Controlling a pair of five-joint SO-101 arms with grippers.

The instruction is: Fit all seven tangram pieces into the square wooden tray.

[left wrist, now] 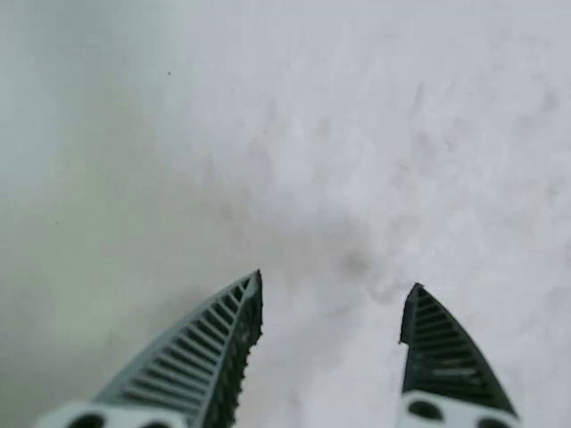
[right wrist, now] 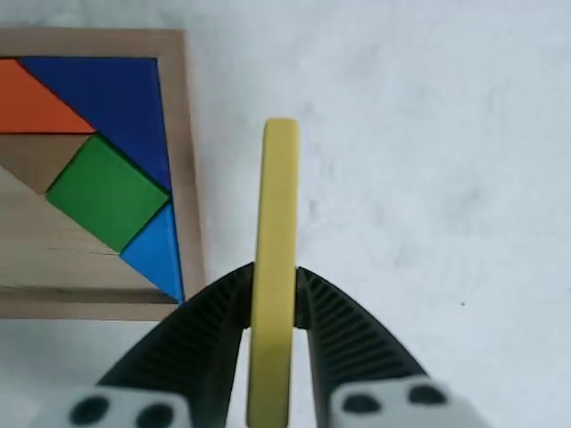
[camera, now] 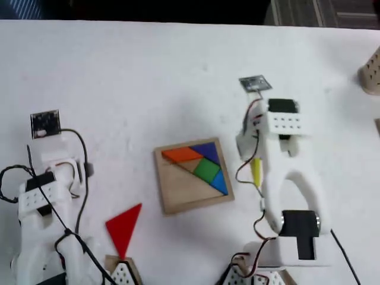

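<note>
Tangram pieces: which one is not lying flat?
The yellow piece, pinched on its edge between the right arm's fingers; the others all lie flat.

no readable text, no numbers, seemingly no signs

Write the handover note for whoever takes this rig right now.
Left gripper: open, over bare table.
Right gripper: shut on the yellow piece, held on edge beside the tray.
Done: orange piece, dark blue piece, green piece and light blue piece lie in the tray.
Left: yellow piece, the red triangle lying on the table apart from the tray, then any others.
</note>
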